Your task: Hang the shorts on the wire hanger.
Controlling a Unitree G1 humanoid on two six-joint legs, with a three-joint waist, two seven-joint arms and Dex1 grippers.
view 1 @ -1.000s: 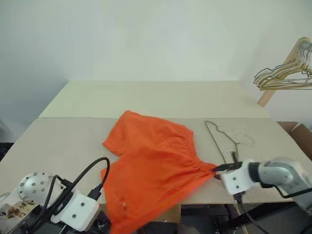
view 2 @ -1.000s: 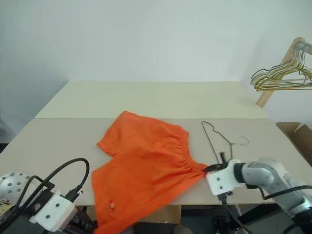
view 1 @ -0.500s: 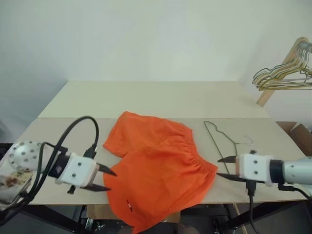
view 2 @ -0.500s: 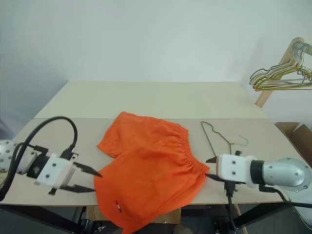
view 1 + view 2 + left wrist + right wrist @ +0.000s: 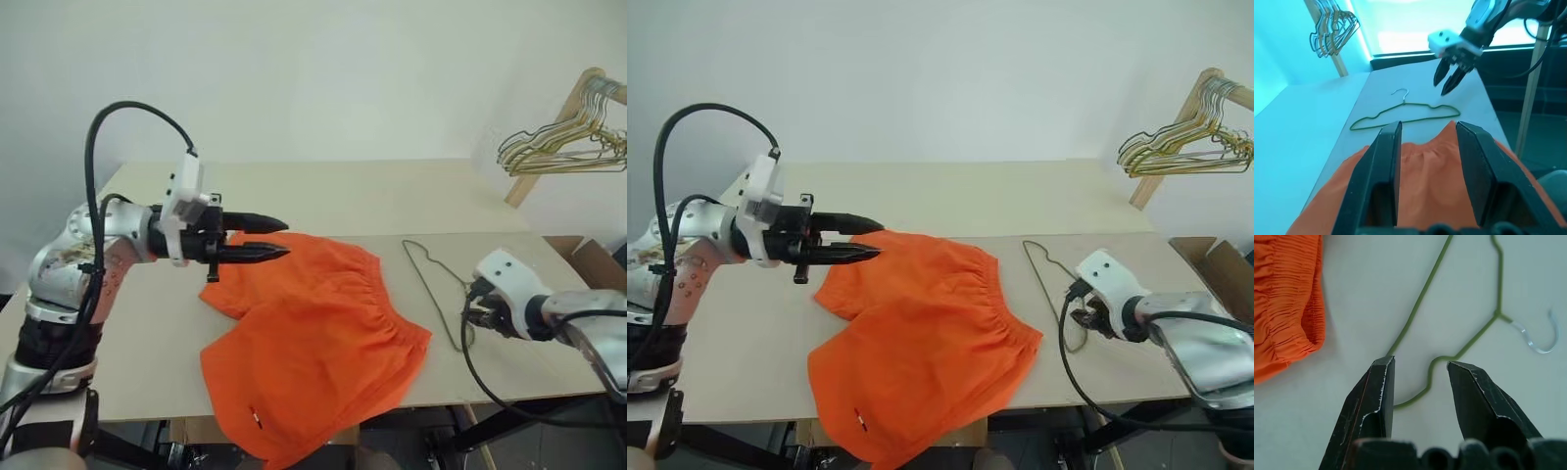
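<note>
Shorts (image 5: 313, 343) lie spread flat on the table (image 5: 392, 196), the biggest thing here, between my 2 arms, with the gathered waistband edge toward my right gripper (image 5: 1420, 377) and one leg hanging over the near table edge. My left gripper (image 5: 265, 238) hovers level above the far leg of the shorts, pointing across toward my right side, its 2 fingers parted with nothing between them.

Just beyond the waistband lies the wire hanger (image 5: 441, 289), flat on the table, its long axis running away from me, hook (image 5: 1537, 340) out to the right. My right gripper points steeply down directly over the hanger's near shoulder, jaws apart and empty, the wire showing between the 2 fingertips (image 5: 1382, 369).

I judge the right arm nearer the hanger; a straight descent should straddle the wire.
</note>
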